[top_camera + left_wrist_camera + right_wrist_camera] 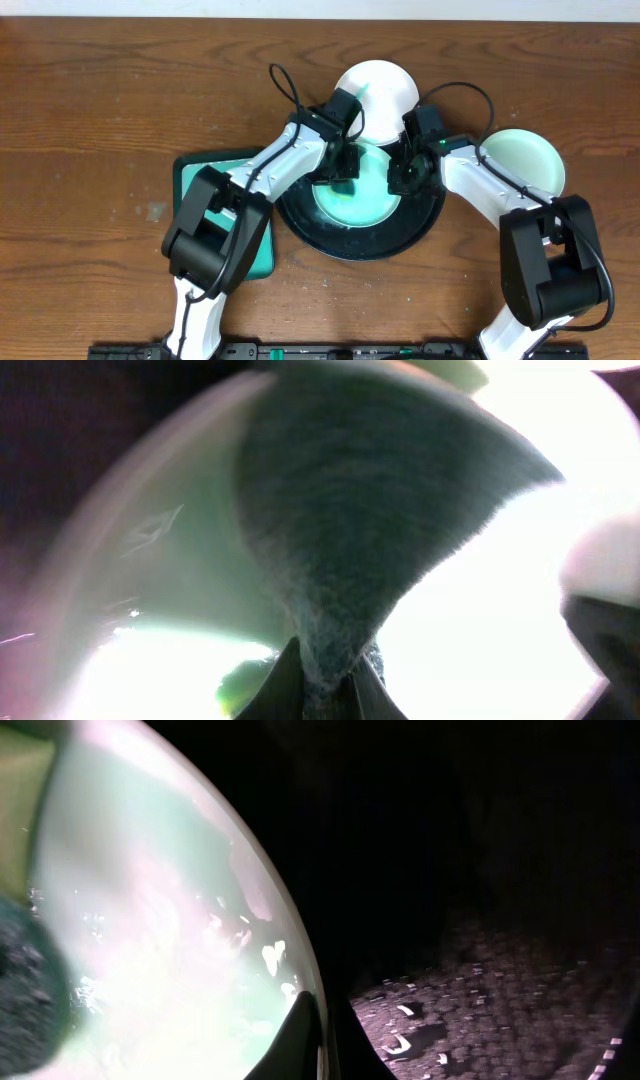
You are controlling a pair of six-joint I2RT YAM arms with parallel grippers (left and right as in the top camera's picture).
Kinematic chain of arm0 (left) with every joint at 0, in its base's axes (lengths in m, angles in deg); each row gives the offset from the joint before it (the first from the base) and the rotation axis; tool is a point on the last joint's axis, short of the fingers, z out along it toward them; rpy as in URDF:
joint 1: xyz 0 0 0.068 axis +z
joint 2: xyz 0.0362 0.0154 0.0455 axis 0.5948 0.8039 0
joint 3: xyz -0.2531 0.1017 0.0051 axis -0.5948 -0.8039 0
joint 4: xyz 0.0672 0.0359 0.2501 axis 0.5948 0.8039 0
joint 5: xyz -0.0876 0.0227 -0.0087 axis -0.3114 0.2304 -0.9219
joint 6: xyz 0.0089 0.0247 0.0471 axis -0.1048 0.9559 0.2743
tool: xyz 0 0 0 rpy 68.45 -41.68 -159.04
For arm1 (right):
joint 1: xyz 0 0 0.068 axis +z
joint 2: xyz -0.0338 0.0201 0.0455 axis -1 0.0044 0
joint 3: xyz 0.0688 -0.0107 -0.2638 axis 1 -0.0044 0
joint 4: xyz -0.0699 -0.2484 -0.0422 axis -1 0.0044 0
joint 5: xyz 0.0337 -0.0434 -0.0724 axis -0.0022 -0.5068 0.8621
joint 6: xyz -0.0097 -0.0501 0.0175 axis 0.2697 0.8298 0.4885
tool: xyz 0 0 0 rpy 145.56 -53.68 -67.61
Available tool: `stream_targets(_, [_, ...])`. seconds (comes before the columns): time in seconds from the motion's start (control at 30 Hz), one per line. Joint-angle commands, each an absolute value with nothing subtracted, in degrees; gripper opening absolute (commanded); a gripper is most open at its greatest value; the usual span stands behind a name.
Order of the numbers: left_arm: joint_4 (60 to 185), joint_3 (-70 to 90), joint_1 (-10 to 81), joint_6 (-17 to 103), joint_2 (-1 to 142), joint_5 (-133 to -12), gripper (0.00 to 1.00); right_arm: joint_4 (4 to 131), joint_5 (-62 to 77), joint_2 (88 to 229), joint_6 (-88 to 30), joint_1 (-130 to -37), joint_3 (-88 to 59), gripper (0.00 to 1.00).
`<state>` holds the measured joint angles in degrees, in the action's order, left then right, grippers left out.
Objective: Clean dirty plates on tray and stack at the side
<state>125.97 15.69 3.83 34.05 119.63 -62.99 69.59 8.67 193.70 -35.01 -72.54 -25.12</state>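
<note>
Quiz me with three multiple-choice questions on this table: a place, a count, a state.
1. The white plate lies: A on the table beside the black tray; B on that tray; C in a hand.
2. Plates in view: A two; B three; C four.
3. The hands: A both open; B left hand shut on a sponge, right hand shut on the tray's green plate; C both empty.
B, it lies partly on it, over the back rim; B, one white, two green; B, both wrist views show closed fingers.

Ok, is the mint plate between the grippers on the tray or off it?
On it. Overhead, the mint plate lies inside the tray; the right gripper pinches its edge, the left gripper holds a sponge on it.
</note>
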Motion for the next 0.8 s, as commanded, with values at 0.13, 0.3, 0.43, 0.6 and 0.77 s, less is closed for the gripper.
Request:
stream_targets(0.13, [123.26,15.73,-1.70,33.35,125.77,-82.26,0.07,70.11,13.43,194.15,-34.85,-73.15,-25.56,0.01])
stream_targets(0.3, [124.83,15.73,-1.83,33.64,125.77,-83.97,0.07,70.16,13.43,194.15,-34.85,-73.15,-25.56,0.01])
stream_targets(0.43, [128.40,15.73,-1.65,34.88,125.77,-83.38,0.07,70.16,13.41,194.15,-34.85,-73.15,-25.56,0.01])
stream_targets(0.6, [133.75,15.75,1.23,32.11,124.61,-74.13,0.07,70.24,13.43,194.15,-34.85,-73.15,-25.56,0.01])
stream_targets(0.77, [140.20,15.75,5.87,30.93,119.87,-60.28,0.07,70.26,13.43,194.15,-34.85,-73.15,-25.56,0.01])
